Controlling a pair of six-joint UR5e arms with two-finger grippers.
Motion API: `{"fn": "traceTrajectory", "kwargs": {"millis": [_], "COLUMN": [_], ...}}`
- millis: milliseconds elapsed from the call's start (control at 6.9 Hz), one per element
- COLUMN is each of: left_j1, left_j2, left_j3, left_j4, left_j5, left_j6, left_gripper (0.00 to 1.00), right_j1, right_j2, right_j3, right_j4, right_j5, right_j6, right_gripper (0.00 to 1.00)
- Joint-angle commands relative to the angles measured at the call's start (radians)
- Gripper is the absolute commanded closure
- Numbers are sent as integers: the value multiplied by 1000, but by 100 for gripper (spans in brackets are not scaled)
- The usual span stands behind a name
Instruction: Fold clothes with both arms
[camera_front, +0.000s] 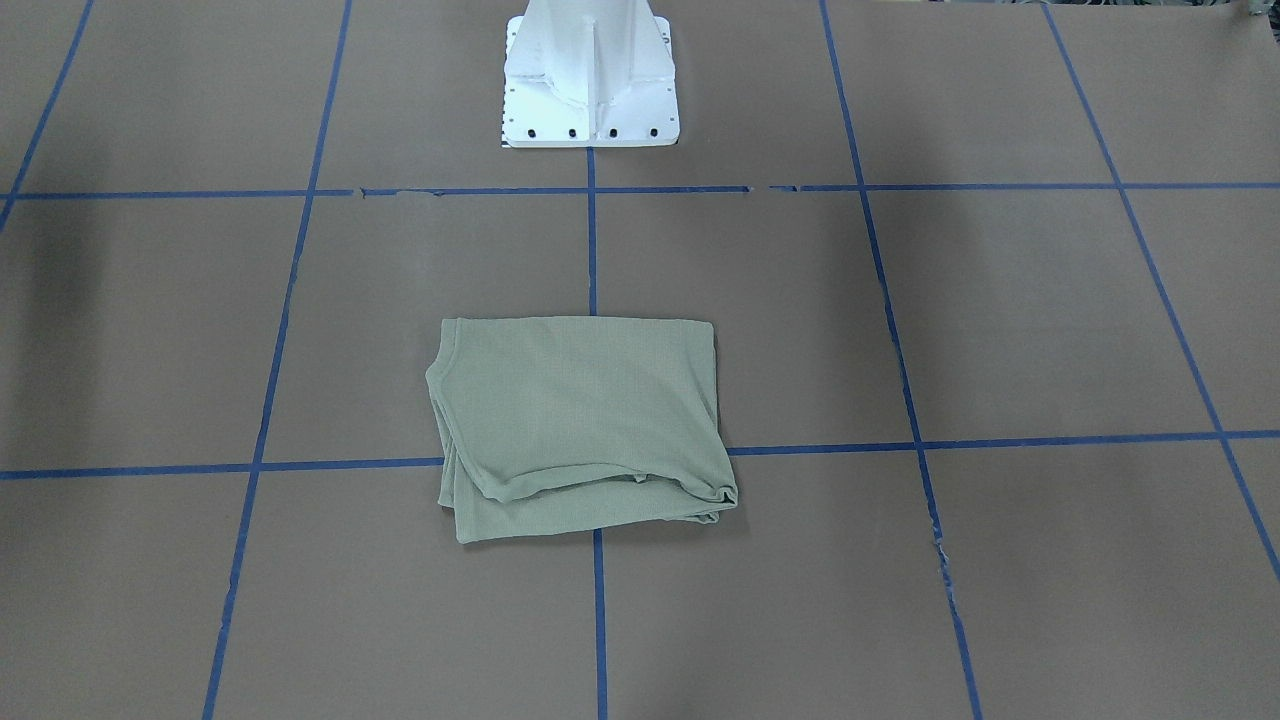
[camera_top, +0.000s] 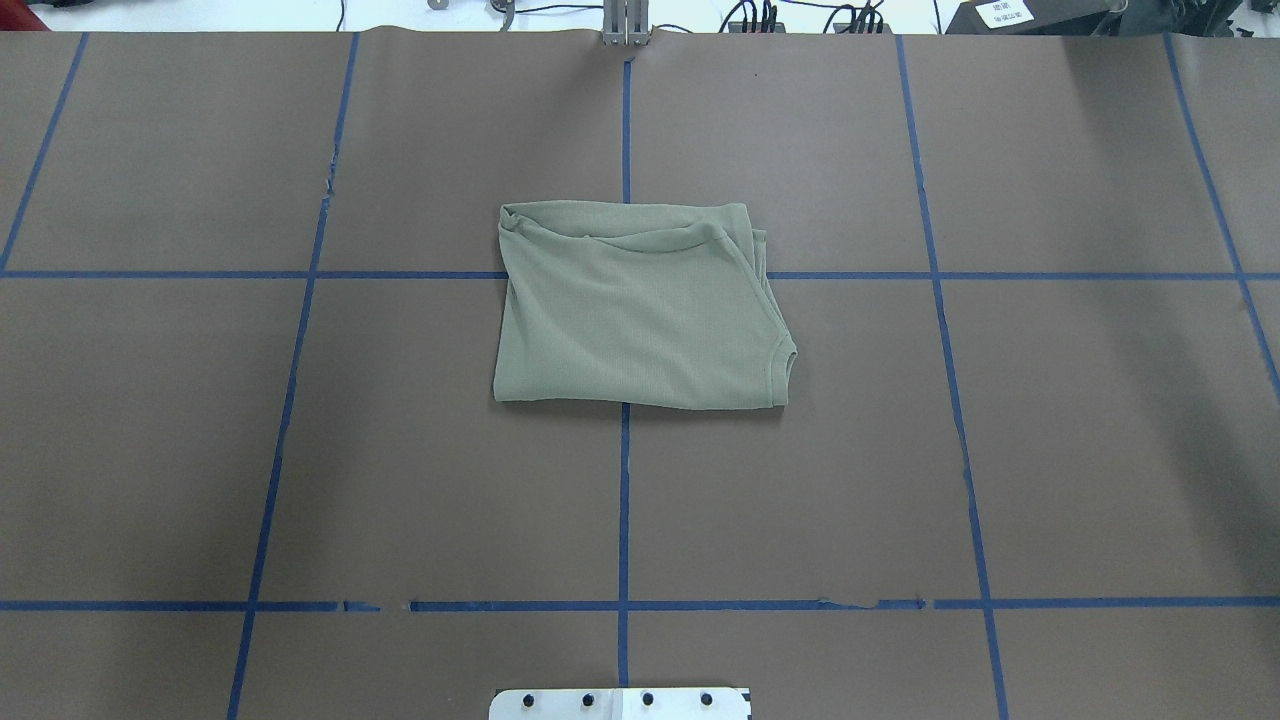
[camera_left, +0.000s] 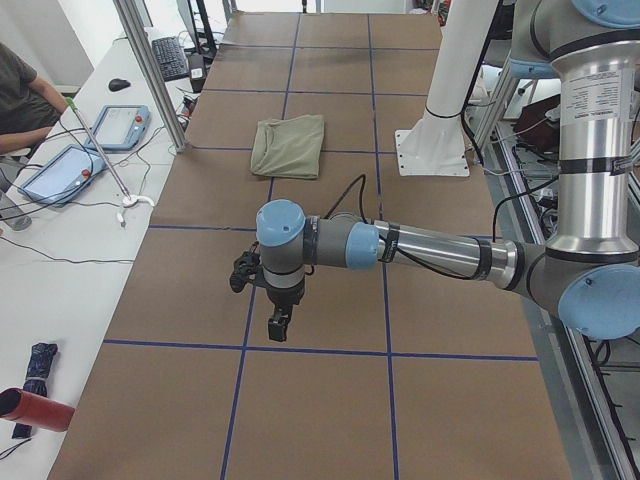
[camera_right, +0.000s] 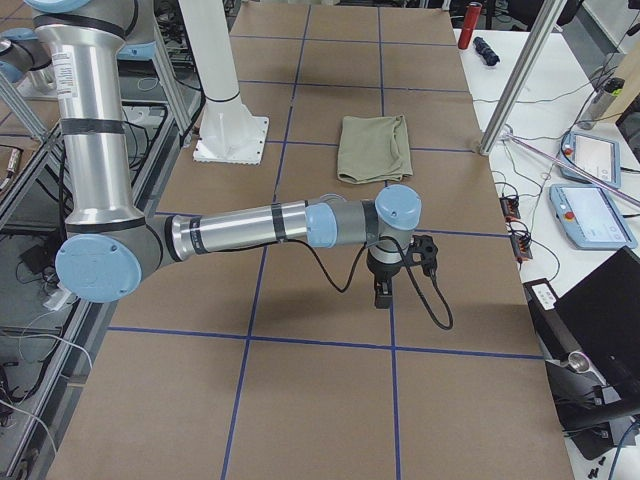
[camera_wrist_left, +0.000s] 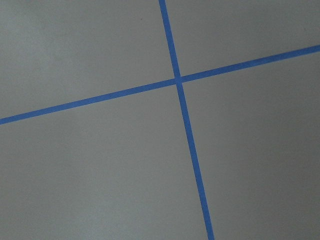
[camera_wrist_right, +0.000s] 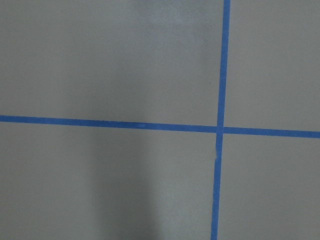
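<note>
The sage-green shirt lies folded into a compact rectangle at the table's middle, also in the front-facing view, the left view and the right view. No arm touches it. My left gripper hangs far from the shirt over bare table, seen only in the left view; I cannot tell if it is open or shut. My right gripper hangs likewise at the other end, seen only in the right view; I cannot tell its state. Both wrist views show only brown paper and blue tape.
The table is brown paper with a blue tape grid. The white pedestal base stands at the robot's side. Beyond the far edge are metal posts, teach pendants, cables and a seated person.
</note>
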Motion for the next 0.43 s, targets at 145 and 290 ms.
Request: {"fn": "traceTrajectory", "kwargs": {"millis": [145,290], "left_j1": [0,0], "left_j2": [4,4], "left_j3": [2,9], "left_j4": [3,1], "left_j5": [-3,-3], "left_j6": [-3,-3], "left_gripper": [0,0], "right_j1": [0,0], "right_j2": [-1,-1], "right_j3": [0,-6], "right_j4": [0,2], "right_j5": [2,1], "right_j6": [2,2], "right_gripper": [0,0]}}
